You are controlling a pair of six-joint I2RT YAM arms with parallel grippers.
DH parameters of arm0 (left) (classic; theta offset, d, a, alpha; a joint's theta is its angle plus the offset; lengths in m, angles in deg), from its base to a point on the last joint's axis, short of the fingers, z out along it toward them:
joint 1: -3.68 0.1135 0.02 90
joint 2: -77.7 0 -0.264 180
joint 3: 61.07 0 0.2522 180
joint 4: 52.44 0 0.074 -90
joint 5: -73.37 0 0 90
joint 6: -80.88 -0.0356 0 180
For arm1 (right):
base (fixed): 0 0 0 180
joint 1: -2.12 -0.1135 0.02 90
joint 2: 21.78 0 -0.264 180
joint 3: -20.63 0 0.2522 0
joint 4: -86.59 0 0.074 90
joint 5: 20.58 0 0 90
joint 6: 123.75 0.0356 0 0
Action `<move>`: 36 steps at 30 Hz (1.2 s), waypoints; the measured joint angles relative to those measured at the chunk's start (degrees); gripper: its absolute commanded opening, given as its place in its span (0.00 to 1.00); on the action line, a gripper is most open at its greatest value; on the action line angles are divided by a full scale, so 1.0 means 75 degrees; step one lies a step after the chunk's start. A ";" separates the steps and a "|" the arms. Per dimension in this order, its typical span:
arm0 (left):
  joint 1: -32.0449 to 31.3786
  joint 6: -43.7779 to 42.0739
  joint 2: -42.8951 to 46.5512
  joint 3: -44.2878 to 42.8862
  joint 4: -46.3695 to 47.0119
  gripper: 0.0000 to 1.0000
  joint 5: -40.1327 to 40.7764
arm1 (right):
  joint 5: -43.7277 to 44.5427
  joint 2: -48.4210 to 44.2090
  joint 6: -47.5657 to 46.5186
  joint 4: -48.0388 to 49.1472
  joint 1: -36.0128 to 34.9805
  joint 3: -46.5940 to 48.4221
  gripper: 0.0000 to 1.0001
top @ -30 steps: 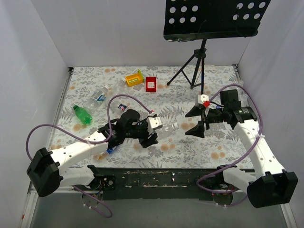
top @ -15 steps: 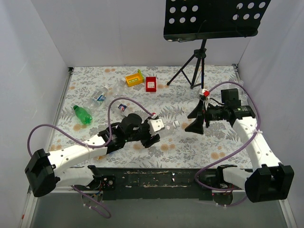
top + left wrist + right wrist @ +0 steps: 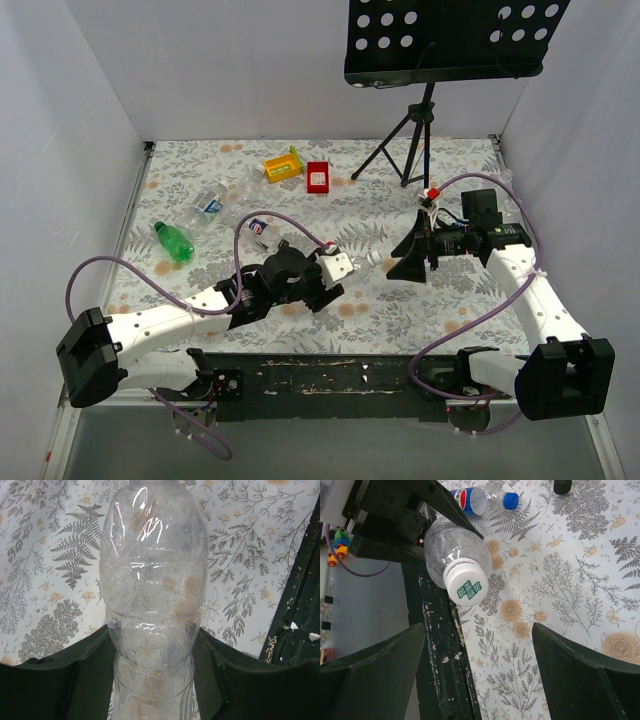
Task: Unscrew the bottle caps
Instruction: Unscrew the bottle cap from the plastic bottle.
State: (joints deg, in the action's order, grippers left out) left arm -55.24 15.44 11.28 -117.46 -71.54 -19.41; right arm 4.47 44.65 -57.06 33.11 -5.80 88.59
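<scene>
Your left gripper (image 3: 152,636) is clamped on the body of a clear plastic bottle (image 3: 152,580), one finger pressed to each side. It holds the bottle roughly level above the floral tablecloth (image 3: 460,300) with its white cap (image 3: 465,584) aimed at the right arm. Your right gripper (image 3: 479,627) faces that cap with its fingers (image 3: 375,665) spread wide and touching nothing. In the right wrist view the cap sits above and left of the middle of the gap, so centre it first, then advance along the bottle's axis. Close on the cap alone, not the neck, and turn the wrist about that same axis so the cap doesn't cock sideways. The thin wall will likely flex, so watch for the bottle twisting in the left grip. The left arm reaches low across the table toward the centre. The right arm is bent at the elbow, its forearm turned inward and its gripper level with the cap.
</scene>
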 measured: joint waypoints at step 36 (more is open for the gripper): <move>-0.0428 -0.0181 -0.0396 0.0178 0.0764 0.13 0.1215 | 0.0443 0.0423 0.3191 0.0895 -0.0152 -0.0146 0.93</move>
State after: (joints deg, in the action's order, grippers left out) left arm -58.45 14.08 8.31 -116.13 -65.81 -10.30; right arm 7.79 47.82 -33.13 39.82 -6.94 87.50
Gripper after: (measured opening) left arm 0.520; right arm 0.938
